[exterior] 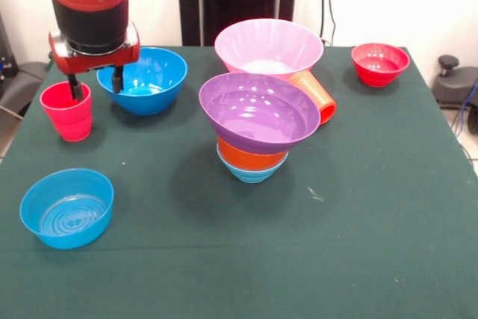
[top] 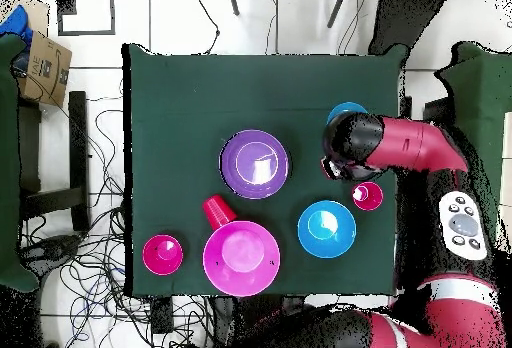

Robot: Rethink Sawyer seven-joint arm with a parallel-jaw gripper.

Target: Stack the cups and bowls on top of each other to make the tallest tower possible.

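I counted 2 cups and 7 bowls on the green table (exterior: 373,207). The pinkish-red cup (exterior: 67,112) stood upright at the left of the front view; the orange-red cup (exterior: 317,95) lay on its side at centre, between the large pink bowl (exterior: 269,46) and the purple bowl (exterior: 258,112). The tower (exterior: 252,156) was 3 bowls: purple, tilted, on the orange bowl (exterior: 250,155), nested in the light-blue bowl (exterior: 250,174). The deep blue bowl (exterior: 149,78) sat upper left, the small blue bowl (exterior: 67,208) lower left, the small red bowl (exterior: 380,63) upper right. The gripper (exterior: 95,84) was spread open, both fingers above the table, outside the pinkish-red cup. I read no writing clearly anywhere.
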